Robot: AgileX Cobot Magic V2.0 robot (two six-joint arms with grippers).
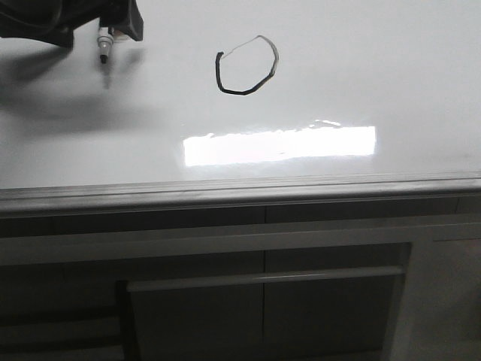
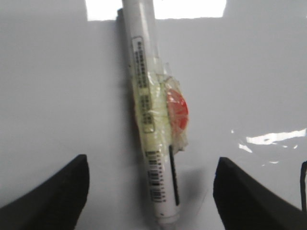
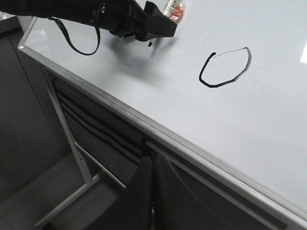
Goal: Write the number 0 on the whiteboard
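Note:
The number 0 [image 1: 240,92] is a black angular loop drawn on the whiteboard [image 1: 361,68], faint at its upper left. A white marker [image 2: 148,120] wrapped in tape with a red patch lies on the board. My left gripper [image 2: 151,160] is open around it, and neither finger touches it. In the front view that gripper [image 1: 105,26] is at the far left, with the marker tip [image 1: 104,54] sticking out. My right gripper [image 3: 152,165] is shut and empty, off the board's near edge. From the right wrist view, the 0 [image 3: 218,86] and the left gripper [image 3: 158,26] both show.
A bright rectangular glare patch [image 1: 278,145] lies near the board's grey metal rim [image 1: 240,188]. Below the rim stands an open metal frame with bars, over a dark grey tiled floor. A black cable [image 3: 79,45] hangs from the left arm over the board.

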